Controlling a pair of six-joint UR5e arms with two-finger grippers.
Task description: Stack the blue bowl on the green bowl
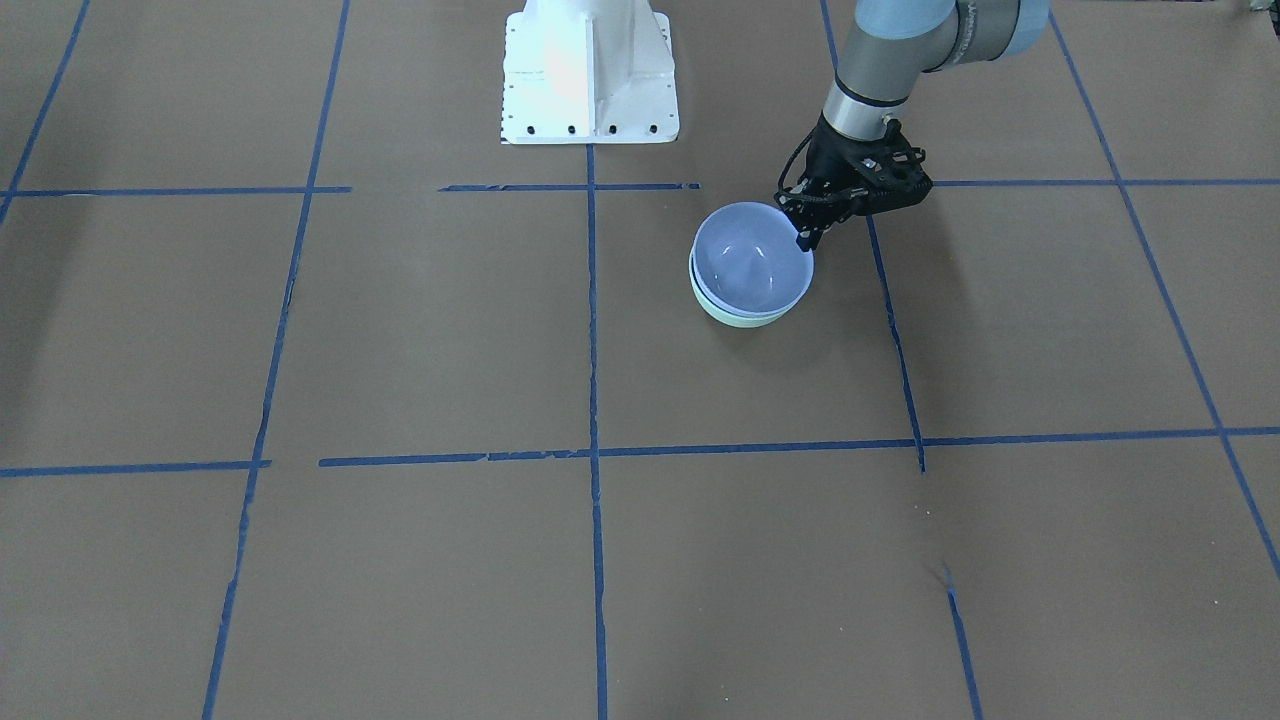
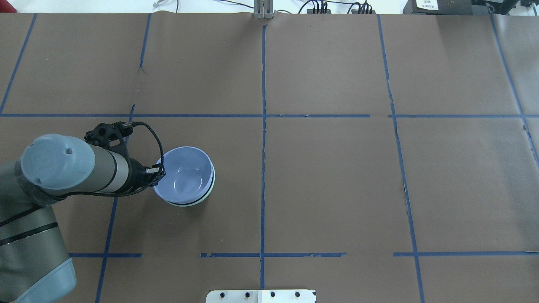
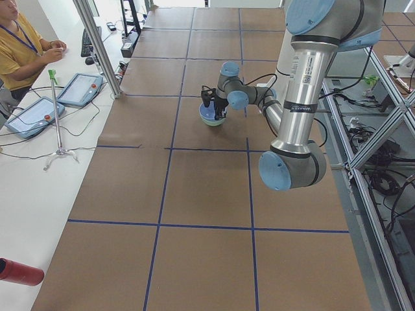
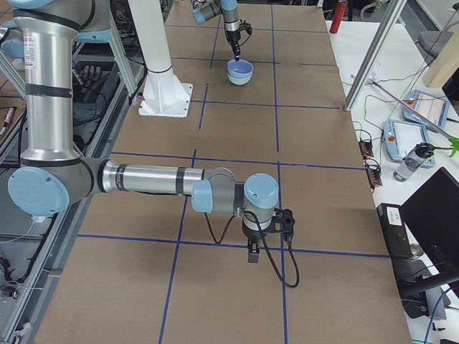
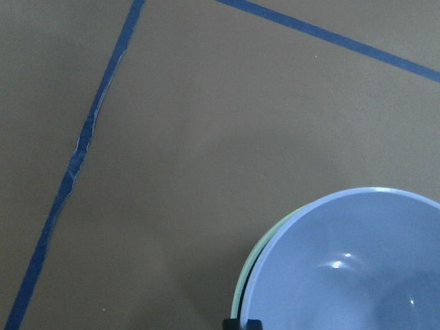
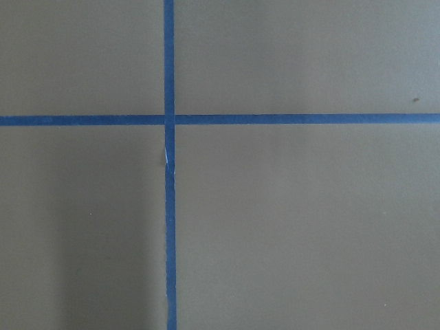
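The blue bowl (image 1: 750, 262) sits nested in the green bowl (image 1: 735, 318) on the brown table, left of centre in the overhead view, where the blue bowl (image 2: 185, 174) hides all but the green bowl's rim (image 2: 212, 185). My left gripper (image 1: 806, 238) stands at the blue bowl's rim on its left side in the overhead view, fingers pinched on it. It also shows in the overhead view (image 2: 160, 171). In the left wrist view the fingertips (image 5: 234, 324) meet the blue rim (image 5: 357, 268), with the green rim (image 5: 258, 258) just outside. My right gripper (image 4: 252, 254) hangs over bare table far away; I cannot tell its state.
The white robot base (image 1: 590, 75) stands at the robot's edge of the table. Blue tape lines (image 2: 263, 126) grid the table. An operator (image 3: 19, 52) sits at a side bench with tablets (image 3: 81, 87). A metal post (image 3: 97, 45) stands at the table's far side.
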